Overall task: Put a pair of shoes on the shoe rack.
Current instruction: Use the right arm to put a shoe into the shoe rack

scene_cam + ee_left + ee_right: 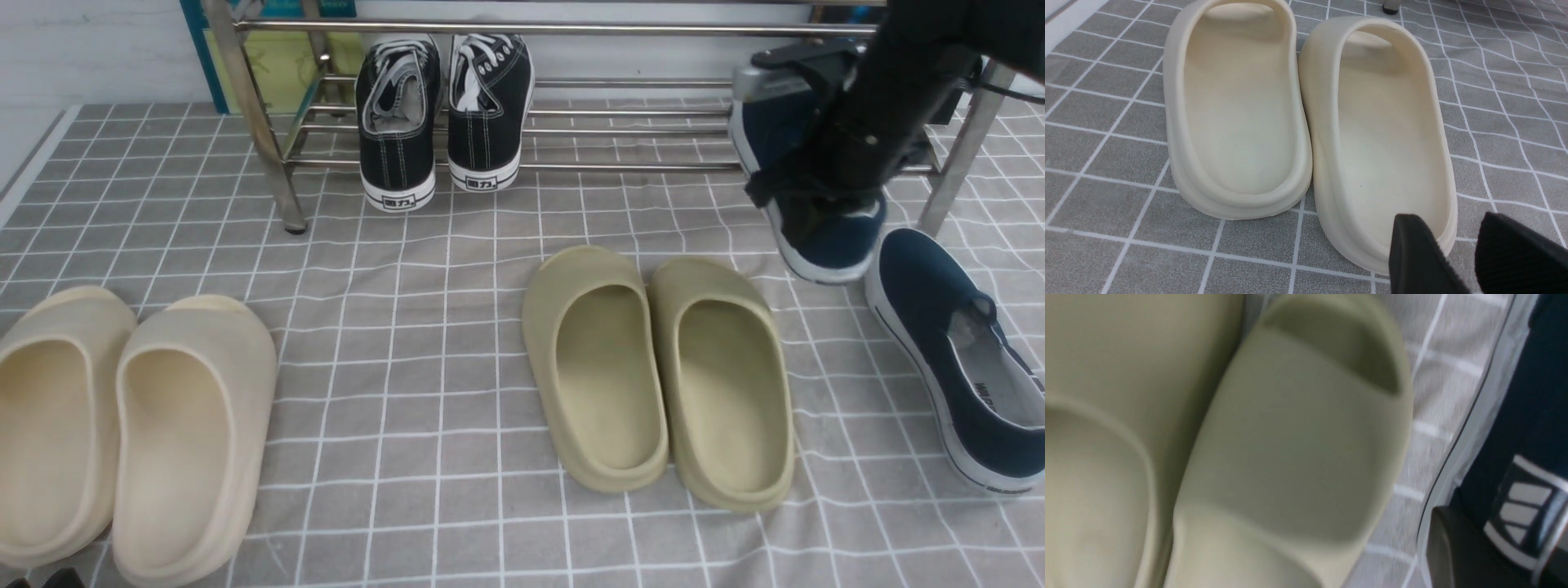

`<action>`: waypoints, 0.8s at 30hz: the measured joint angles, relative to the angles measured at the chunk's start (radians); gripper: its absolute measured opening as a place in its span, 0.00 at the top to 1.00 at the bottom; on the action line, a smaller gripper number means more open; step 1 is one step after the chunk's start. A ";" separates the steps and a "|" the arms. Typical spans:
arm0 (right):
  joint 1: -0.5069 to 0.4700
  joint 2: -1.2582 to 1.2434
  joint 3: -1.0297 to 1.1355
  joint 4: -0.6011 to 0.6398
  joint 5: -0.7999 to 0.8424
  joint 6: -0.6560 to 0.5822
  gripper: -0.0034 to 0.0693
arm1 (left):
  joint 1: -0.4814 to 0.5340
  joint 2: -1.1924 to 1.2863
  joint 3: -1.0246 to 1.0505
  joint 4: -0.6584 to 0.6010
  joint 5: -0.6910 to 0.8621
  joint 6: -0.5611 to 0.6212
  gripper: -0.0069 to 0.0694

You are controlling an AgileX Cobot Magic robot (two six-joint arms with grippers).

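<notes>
Front view suggests placing the first shoe: short of the shoe rack point(620, 28) the left gripper point(1453, 228) hangs spread, empty; at its right end the right gripper point(816, 192) clamps a tilted navy slip-on point(841, 241), which likely needs lifting onto the bars. The second slip-on point(939, 327) lies before the rack's right leg.

Three spare pairs of footwear, two on a grey checked tablecloth, one on the rack.

The tablecloth point(408, 327), grey with a white grid, covers the table. Cream foam slides point(192, 441) lie at the near left, side by side and touching, heels toward the front camera. Olive foam slides point(596, 367) lie near the middle, also touching along their inner edges; the right wrist view shows them close up. Black lace-up sneakers point(398, 122) with white laces stand at the far side, left of centre, just beside each other, tilted with their white-soled heels low and facing the camera. Behind them a teal-edged board point(196, 49) stands against a white wall point(82, 49).
</notes>
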State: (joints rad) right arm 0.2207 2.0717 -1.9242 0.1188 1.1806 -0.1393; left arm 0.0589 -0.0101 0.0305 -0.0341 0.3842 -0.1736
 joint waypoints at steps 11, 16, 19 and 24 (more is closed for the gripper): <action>0.000 0.190 -0.294 0.000 0.001 -0.001 0.90 | 0.000 0.000 0.000 0.000 0.000 0.000 0.60; 0.000 0.214 -0.315 -0.001 -0.015 -0.001 0.88 | 0.000 0.000 0.000 0.000 0.000 0.000 0.60; 0.000 0.214 -0.316 -0.009 -0.031 -0.001 0.83 | 0.000 0.000 0.000 0.000 0.000 0.000 0.60; 0.000 0.201 -0.324 -0.017 -0.035 0.000 0.57 | 0.000 0.000 0.000 0.000 0.000 0.000 0.60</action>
State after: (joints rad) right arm 0.2207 2.2727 -2.2482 0.1016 1.1455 -0.1392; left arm 0.0589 -0.0101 0.0305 -0.0341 0.3842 -0.1736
